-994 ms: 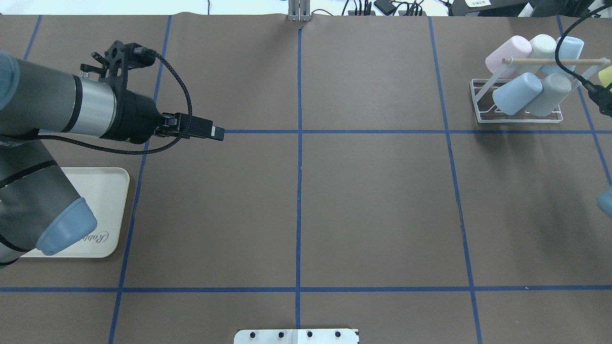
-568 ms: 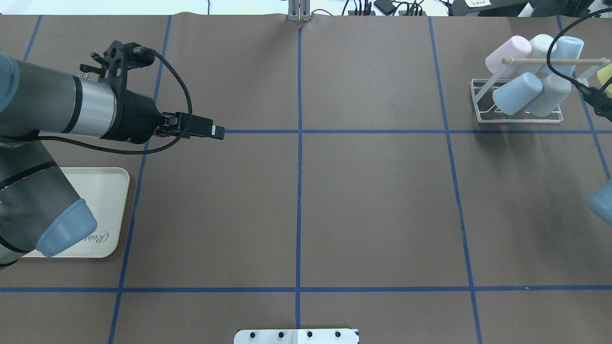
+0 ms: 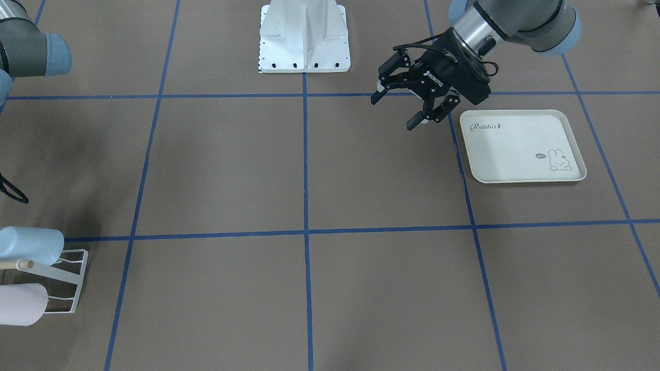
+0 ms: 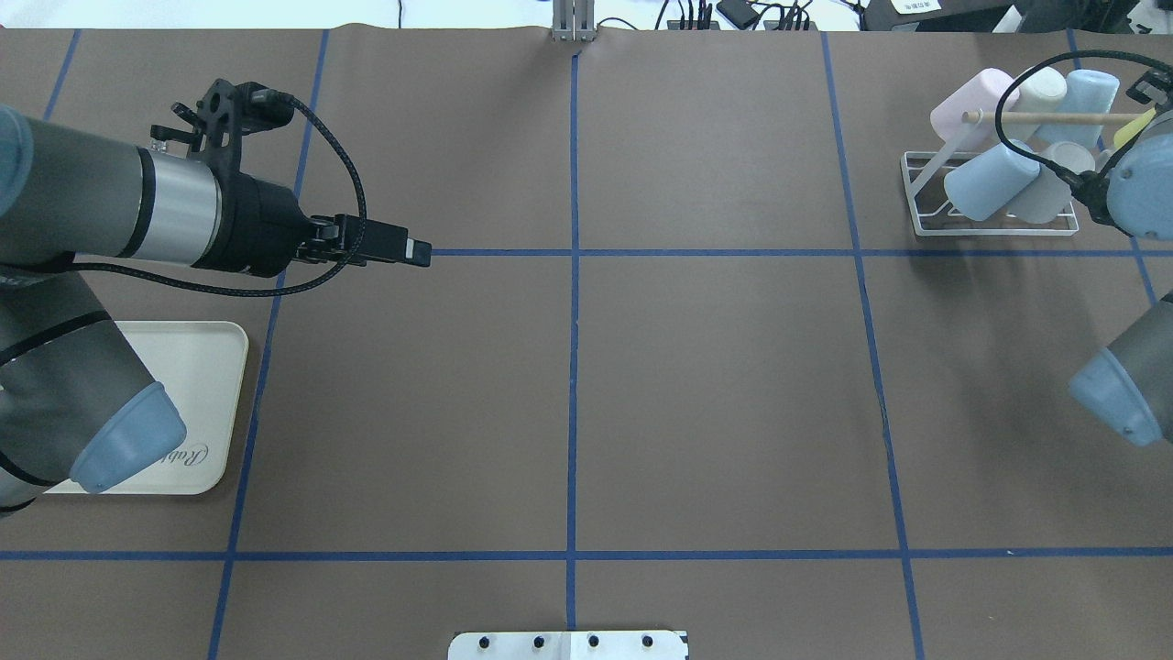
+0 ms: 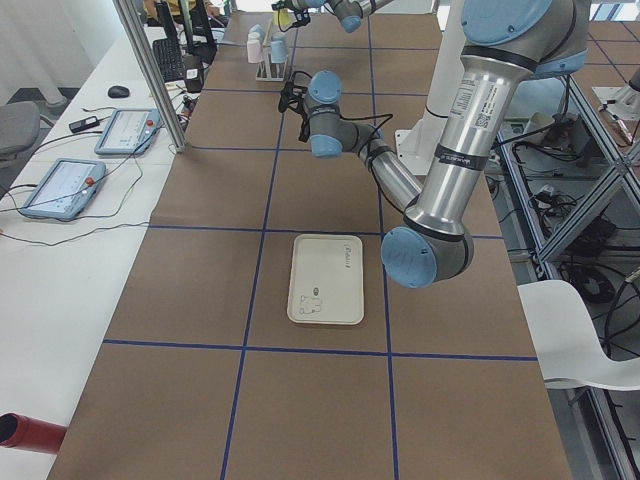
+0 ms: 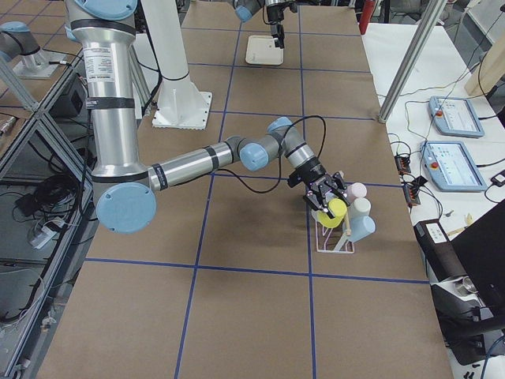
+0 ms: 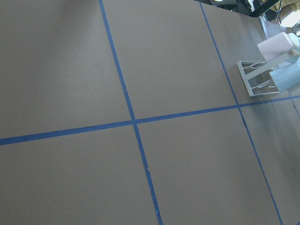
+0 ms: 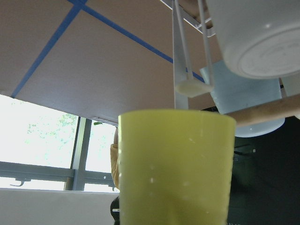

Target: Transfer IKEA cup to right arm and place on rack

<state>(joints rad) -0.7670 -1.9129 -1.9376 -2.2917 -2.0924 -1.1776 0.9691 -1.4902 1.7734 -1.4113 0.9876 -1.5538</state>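
yellow ikea cup (image 8: 176, 168) is clamped in the right gripper (image 6: 330, 197), just beside the rack (image 4: 994, 232) at the table's (image 4: 715, 412) far right corner. placing is in hand; next it likely needs lowering over a bare prong (image 8: 193, 87). left gripper (image 3: 394, 111) hangs spread, empty, near the tray (image 3: 515, 154).

Grey arms (image 4: 64, 197), pale blue joint caps (image 4: 128, 449), silver wrist band (image 4: 183, 206), black ROBOTIQ-marked tool (image 3: 393, 112), braided black cable (image 4: 364, 202).
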